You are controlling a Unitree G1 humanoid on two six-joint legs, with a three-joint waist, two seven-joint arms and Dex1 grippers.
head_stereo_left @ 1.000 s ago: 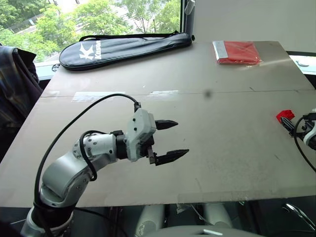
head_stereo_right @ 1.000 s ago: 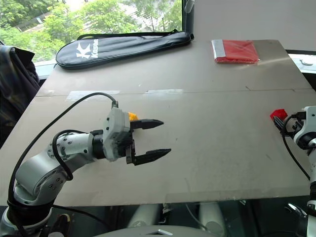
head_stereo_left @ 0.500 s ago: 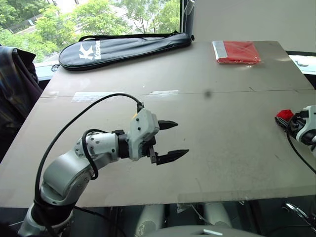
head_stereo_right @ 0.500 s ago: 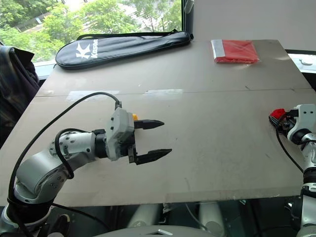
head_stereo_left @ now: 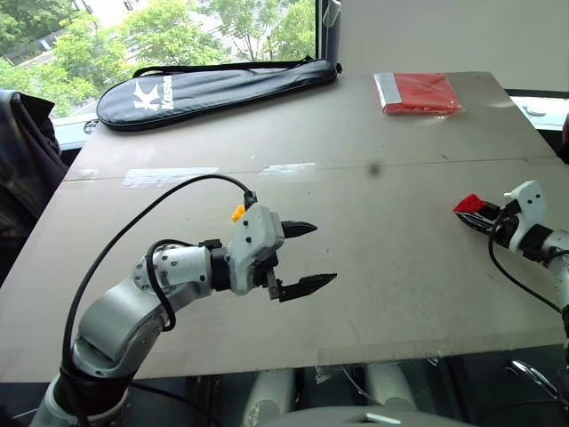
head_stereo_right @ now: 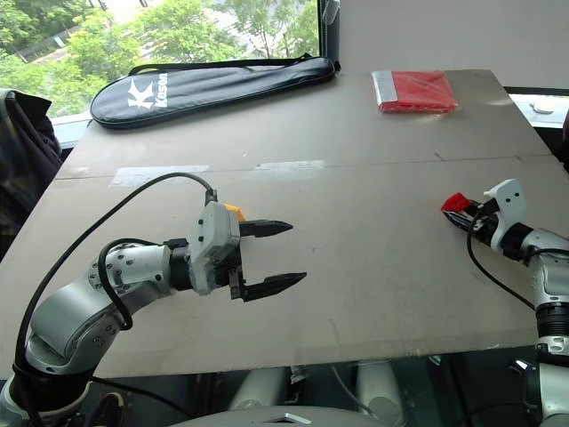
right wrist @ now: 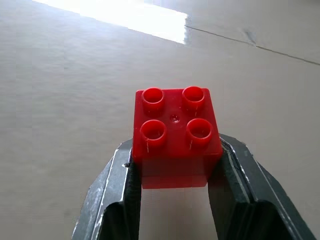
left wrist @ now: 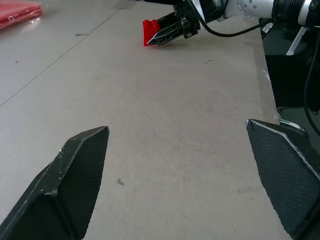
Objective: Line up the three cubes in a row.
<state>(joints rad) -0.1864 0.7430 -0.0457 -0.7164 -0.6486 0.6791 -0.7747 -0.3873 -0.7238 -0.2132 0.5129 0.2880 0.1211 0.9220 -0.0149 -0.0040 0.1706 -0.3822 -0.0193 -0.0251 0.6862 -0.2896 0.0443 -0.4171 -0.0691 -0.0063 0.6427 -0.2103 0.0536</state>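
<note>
My right gripper (right wrist: 176, 150) is shut on the red cube (right wrist: 175, 135), one finger pressed against each side and the studs facing up. In the head views this red cube (head_stereo_left: 468, 204) is near the table's right edge, at the tip of my right gripper (head_stereo_left: 478, 212). The yellow cube (head_stereo_left: 237, 213) lies on the table left of centre, mostly hidden behind my left wrist. My left gripper (head_stereo_left: 324, 254) hangs open just above the table, pointing right, with nothing between its fingers. The left wrist view looks across bare table to the red cube (left wrist: 150, 31) in the other gripper.
A long black racket bag (head_stereo_left: 218, 84) lies along the table's far left edge. A flat red packet (head_stereo_left: 418, 92) sits at the far right. A strip of pale tape (head_stereo_left: 169, 175) marks the table (head_stereo_left: 391, 294) behind my left arm. A dark jacket (head_stereo_left: 22, 151) hangs beyond the left edge.
My right gripper has shut on the red cube and swung left with it, further onto the table. My left gripper has stayed open in place. The camera has shifted slightly.
</note>
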